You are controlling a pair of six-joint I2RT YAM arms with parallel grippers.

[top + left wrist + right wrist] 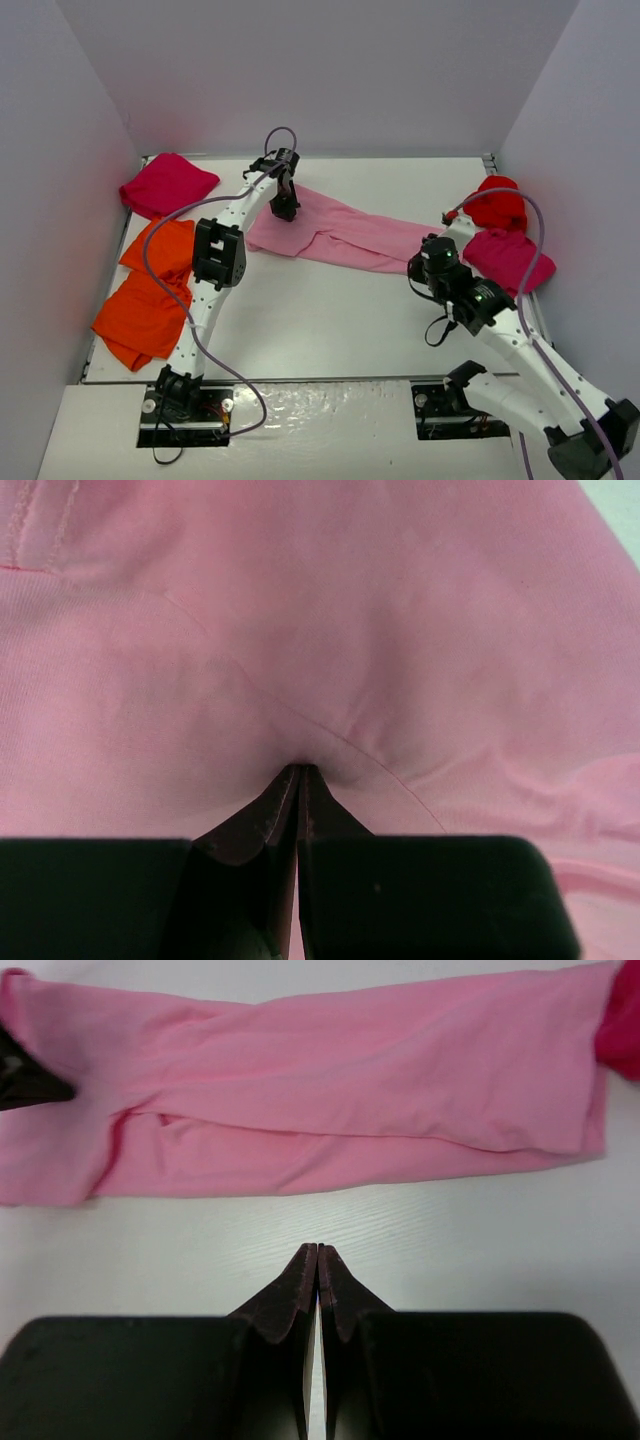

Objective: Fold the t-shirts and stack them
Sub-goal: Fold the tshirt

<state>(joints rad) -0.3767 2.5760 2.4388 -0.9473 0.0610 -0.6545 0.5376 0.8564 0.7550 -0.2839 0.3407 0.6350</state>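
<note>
well, my left arm reaches far forward, elbow raised and wrist tipped down. my left gripper (300, 768) is closed tight, tips pressed into the pink t-shirt (340, 232). the cloth puckers around them, though i cannot tell whether any is pinched. that shirt lies as a long crumpled band from those tips across toward my right gripper (318, 1250). it too is closed and empty, over bare table (480, 1240) just short of the shirt's near edge. two orange t-shirts (160, 250) lie left of my left arm, with a magenta t-shirt (168, 183) beyond them. a red t-shirt (497, 205) and a second magenta t-shirt (510, 258) sit just right of my right wrist.
</note>
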